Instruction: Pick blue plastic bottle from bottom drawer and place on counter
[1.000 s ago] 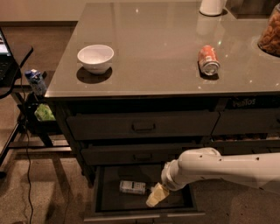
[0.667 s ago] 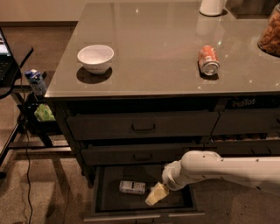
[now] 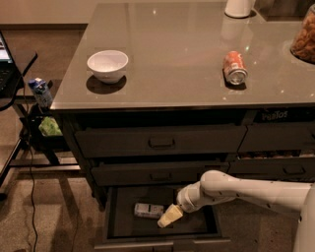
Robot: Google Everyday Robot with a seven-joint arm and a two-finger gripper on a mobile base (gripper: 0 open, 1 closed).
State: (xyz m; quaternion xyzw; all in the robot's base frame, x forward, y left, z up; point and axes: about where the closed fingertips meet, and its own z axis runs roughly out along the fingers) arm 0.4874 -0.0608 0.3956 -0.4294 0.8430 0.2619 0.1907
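The blue plastic bottle (image 3: 148, 210) lies on its side on the floor of the open bottom drawer (image 3: 123, 231), left of centre. My gripper (image 3: 169, 217) reaches into the drawer from the right on the white arm (image 3: 246, 189), and its cream-coloured tip sits just right of the bottle, close to its end. The glossy grey counter (image 3: 177, 54) tops the cabinet above.
A white bowl (image 3: 107, 65) stands at the counter's left. A red-orange soda can (image 3: 234, 68) lies on its right side. A white container (image 3: 238, 7) stands at the back. A blue-topped small container (image 3: 40, 91) sits on a black side table to the left. The upper drawers are closed.
The arm and gripper have shifted slightly left toward the bottle. The bottle has not moved.
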